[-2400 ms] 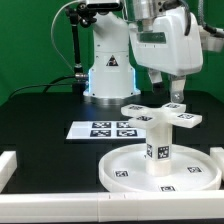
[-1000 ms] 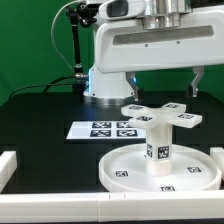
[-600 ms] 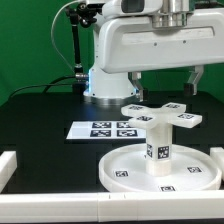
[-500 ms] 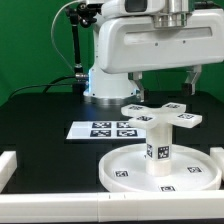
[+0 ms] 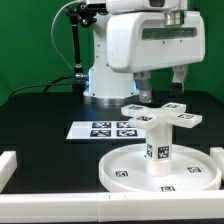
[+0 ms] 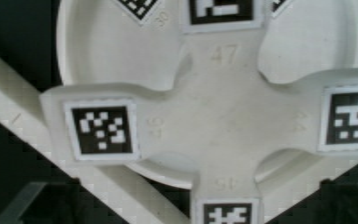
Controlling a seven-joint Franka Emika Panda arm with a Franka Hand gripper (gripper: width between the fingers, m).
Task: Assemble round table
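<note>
From the exterior view I see the hand (image 5: 160, 84) hanging above the assembly with its two fingers (image 5: 181, 78) spread wide apart and nothing between them. Below it, the round disc (image 5: 125, 169) lies flat on the black table (image 5: 40, 112), toward the exterior view's right. The short cylinder (image 5: 160, 148) stands upright in the middle of the disc, and the cross-shaped piece (image 5: 160, 114) sits level on top of the cylinder, its arms showing square tags. The hand is clear of the cross, not touching it. The marker board (image 5: 103, 129) lies flat on the table just behind the disc. In the wrist view I look straight down on the cross, with the disc's rim behind it.
</note>
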